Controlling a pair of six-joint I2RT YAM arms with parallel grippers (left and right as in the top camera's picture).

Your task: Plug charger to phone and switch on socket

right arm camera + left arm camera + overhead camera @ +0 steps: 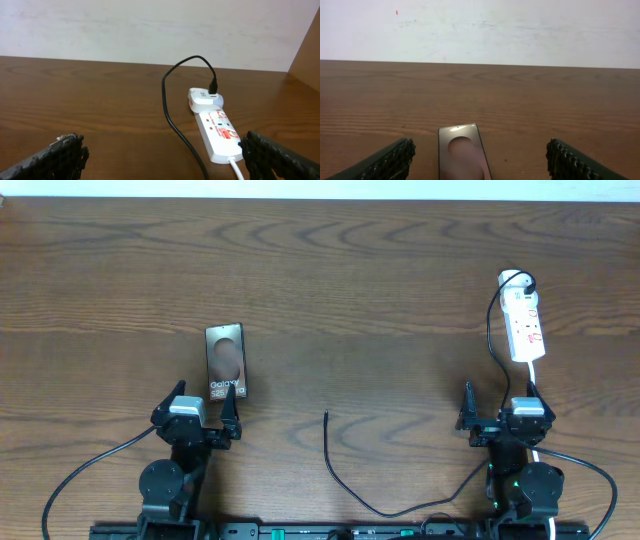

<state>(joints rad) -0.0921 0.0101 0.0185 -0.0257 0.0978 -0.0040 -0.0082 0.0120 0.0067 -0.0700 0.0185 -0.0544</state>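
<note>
Both arms hover at the near edge and nothing is in hand. The left gripper (200, 404) has its jaws spread wide, and the phone (226, 363) lies flat on the table (380, 300) just beyond them, lettered end nearest the arm. That looks like a line-up for pinning or steadying it. Over on the right, the right gripper (500, 406) is also gaping wide and empty, facing the socket (524, 325), which lies lengthwise just beyond it.

The charger (331, 462) trails loose across the near middle, its plug tip (326, 416) pointing away from the arms. It sits right of the phone, near but clearly apart. So the phone end is not yet plugged in, by my reading.

Now the views. Only the overhead shows that free tip and how everything is spread. The left wrist view shows just the phone's far end (462, 150), glossy, between its own ribbed pads (395, 159). The right wrist view gives what the overhead barely resolves: a white adapter (204, 97) at the strip's far end with the black cable plugged into it, red marks along the strip, and a white cord (237, 167) leaving its near end. Whether the switch is on, I cannot tell
</note>
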